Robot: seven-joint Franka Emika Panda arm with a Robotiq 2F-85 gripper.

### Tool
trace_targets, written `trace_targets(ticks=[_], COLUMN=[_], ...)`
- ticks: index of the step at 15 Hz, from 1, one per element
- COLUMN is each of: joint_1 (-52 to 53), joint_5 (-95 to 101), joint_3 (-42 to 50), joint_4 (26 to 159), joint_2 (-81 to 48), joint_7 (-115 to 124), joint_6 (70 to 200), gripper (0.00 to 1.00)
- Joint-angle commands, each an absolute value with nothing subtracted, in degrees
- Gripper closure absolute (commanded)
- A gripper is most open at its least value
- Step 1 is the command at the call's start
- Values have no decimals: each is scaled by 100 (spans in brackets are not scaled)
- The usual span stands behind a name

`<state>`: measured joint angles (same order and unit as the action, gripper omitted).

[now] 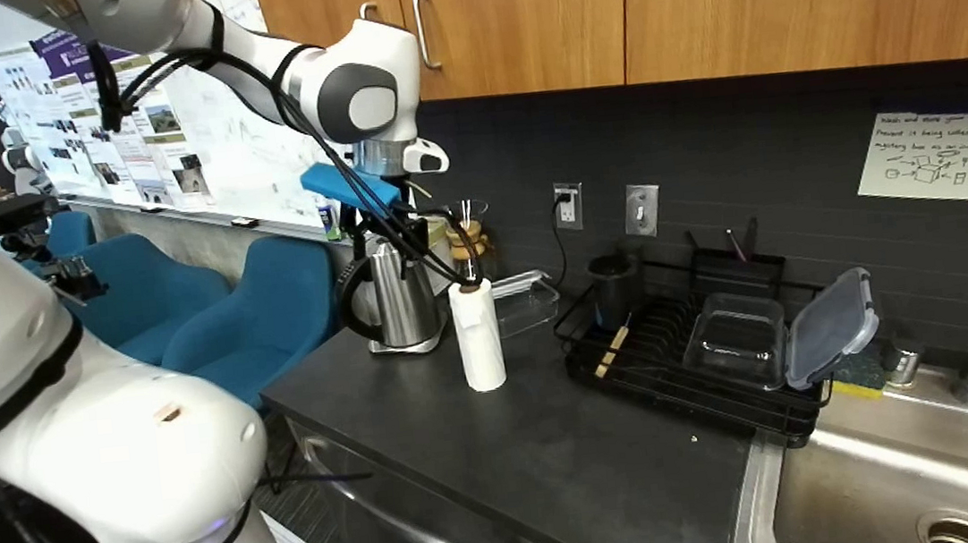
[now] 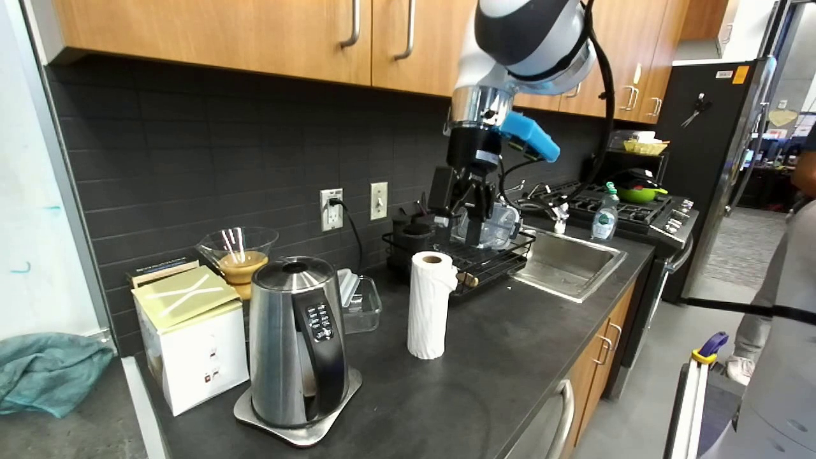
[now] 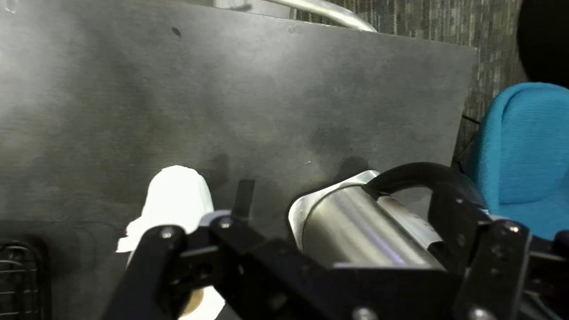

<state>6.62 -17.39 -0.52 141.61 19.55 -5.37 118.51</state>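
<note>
My gripper (image 3: 349,204) is open, with its two black fingers wide apart and nothing between them. It hangs in the air above the dark counter (image 3: 275,102), and shows in both exterior views (image 1: 386,241) (image 2: 459,207). A steel kettle (image 3: 351,226) with a black handle stands upright on its base; in the wrist view it appears between the fingers, its top hidden by the gripper. The kettle also shows in both exterior views (image 1: 406,302) (image 2: 274,357). A white paper towel roll (image 1: 479,339) stands upright beside it (image 2: 428,312); the wrist view shows it partly covered by the left finger (image 3: 178,200).
A clear glass container (image 2: 363,312) lies near the wall. A black dish rack (image 1: 677,395) holds containers beside the sink (image 1: 883,472). A white box (image 2: 197,363) and glass coffee maker (image 2: 239,271) stand behind the kettle. Wooden cabinets (image 1: 512,21) hang overhead. Blue chairs (image 1: 262,304) stand past the counter.
</note>
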Motion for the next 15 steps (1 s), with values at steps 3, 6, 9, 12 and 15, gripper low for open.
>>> trace_targets(ticks=[3,6,9,12,15], joint_1=[380,323,311,367,466], joint_5=[-946,-648,-491,-630,-913], joint_3=[-342,-423,-450,-411,-328], joint_4=[14052,14018,13971,13938,13893], joint_2=[1898,1871,1856,1850,1800], joint_7=[508,853,1092,1027,598], joint_6=[11838,11751,11517,11327,11332], gripper=[0,0,0,0,0])
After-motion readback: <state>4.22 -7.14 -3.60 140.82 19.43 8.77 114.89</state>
